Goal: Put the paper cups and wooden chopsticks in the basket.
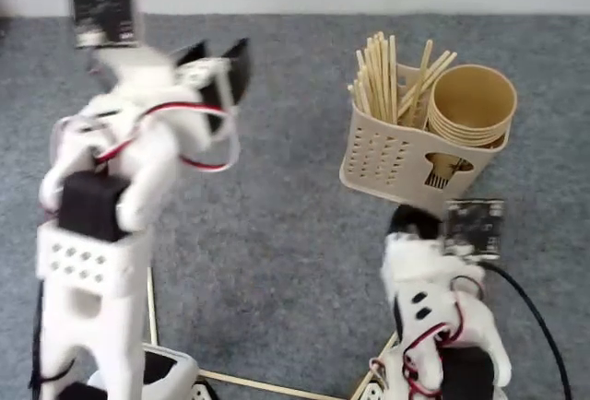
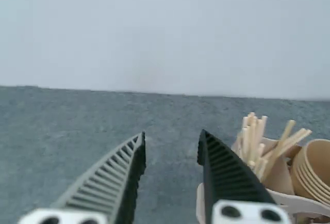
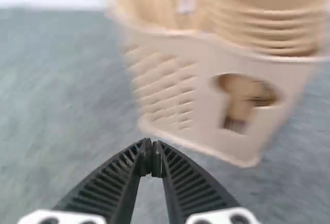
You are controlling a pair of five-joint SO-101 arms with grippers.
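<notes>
A beige basket (image 1: 392, 162) stands on the grey carpet at the right rear. Inside it sit a stack of tan paper cups (image 1: 472, 103) and a bundle of wooden chopsticks (image 1: 383, 77) standing upright. My left gripper (image 1: 218, 55) is raised at the left rear, open and with nothing in it. In the left wrist view its fingers (image 2: 219, 167) frame the carpet, with the basket (image 2: 289, 198), chopsticks (image 2: 256, 141) and cups (image 2: 314, 170) off to one side. My right gripper (image 3: 151, 156) is shut and holds nothing, just short of the basket (image 3: 185, 100).
Grey carpet (image 1: 277, 234) covers the table between the two arms. Thin wooden sticks lie on the carpet by the arm bases. A pale wall (image 2: 165, 28) rises behind the carpet.
</notes>
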